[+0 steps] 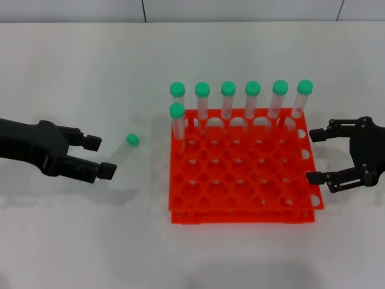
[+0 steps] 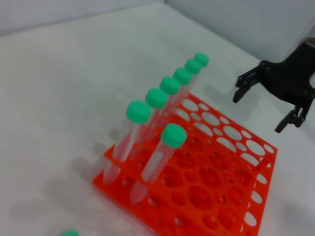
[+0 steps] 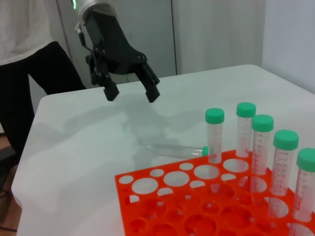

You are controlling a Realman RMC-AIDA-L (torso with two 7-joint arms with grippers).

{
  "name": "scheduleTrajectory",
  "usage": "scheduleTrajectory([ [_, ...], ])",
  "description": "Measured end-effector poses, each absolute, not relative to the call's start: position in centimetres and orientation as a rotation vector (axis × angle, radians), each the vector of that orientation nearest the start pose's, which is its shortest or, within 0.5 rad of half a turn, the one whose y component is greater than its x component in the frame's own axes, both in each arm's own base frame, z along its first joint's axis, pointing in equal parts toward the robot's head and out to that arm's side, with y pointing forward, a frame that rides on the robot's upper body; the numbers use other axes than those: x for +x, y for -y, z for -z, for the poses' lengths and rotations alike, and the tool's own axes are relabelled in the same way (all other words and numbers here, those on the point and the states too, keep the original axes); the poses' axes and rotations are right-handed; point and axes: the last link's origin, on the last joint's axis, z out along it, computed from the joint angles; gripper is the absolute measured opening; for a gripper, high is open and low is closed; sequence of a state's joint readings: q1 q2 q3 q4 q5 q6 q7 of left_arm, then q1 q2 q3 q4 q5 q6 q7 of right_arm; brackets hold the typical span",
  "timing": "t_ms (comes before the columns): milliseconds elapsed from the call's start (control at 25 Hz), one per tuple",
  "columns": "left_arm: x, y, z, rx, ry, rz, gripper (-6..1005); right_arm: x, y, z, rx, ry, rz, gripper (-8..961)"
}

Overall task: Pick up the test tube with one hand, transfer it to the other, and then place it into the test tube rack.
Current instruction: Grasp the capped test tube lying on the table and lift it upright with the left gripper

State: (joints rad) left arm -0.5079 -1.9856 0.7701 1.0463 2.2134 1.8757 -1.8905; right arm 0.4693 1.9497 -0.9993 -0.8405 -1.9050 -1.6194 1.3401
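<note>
A test tube (image 1: 123,150) with a green cap lies on the white table, left of the orange-red test tube rack (image 1: 240,215). My left gripper (image 1: 99,158) is open. Its fingertips sit just left of the tube's clear end, and nothing is between them. The right wrist view shows this gripper (image 3: 132,95) hanging above and behind the lying tube (image 3: 172,148). My right gripper (image 1: 314,156) is open and empty beside the rack's right edge, and it also shows in the left wrist view (image 2: 259,112). Only the tube's cap (image 2: 69,233) shows there.
Several green-capped tubes (image 1: 227,99) stand in the rack's back row, and one more (image 1: 177,123) stands in the row in front at the left. The rack (image 2: 211,172) has many vacant holes. A person (image 3: 29,49) stands at the table's edge behind the left arm.
</note>
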Motion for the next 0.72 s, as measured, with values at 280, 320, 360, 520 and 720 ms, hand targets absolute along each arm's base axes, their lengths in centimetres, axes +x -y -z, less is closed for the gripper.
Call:
scheduleTrajectory([
  [280, -24.3, -32.2, -9.1, -2.777, 1.227, 0.079, 888, 25.6, -32.6, -3.6, -2.927, -0.198, -0.428, 869],
  [320, -24.2, -32.5, -9.3, -2.746, 1.275, 0.028, 888, 25.5, -32.6, -3.6, -2.927, -0.191, -0.43, 869],
  [360, -24.2, -32.6, -9.4, -2.73, 1.301, -0.007, 888, 25.5, -32.6, -3.5, -2.927, -0.186, -0.432, 869],
  [520, -24.1, -33.3, -9.3, -2.667, 1.38, -0.194, 888, 25.4, -32.6, -3.4, -2.924, -0.177, -0.434, 869],
  [720, -23.9, -34.1, -8.2, -2.615, 1.391, -0.397, 888, 25.2, -32.7, -3.2, -2.927, -0.168, -0.442, 869],
])
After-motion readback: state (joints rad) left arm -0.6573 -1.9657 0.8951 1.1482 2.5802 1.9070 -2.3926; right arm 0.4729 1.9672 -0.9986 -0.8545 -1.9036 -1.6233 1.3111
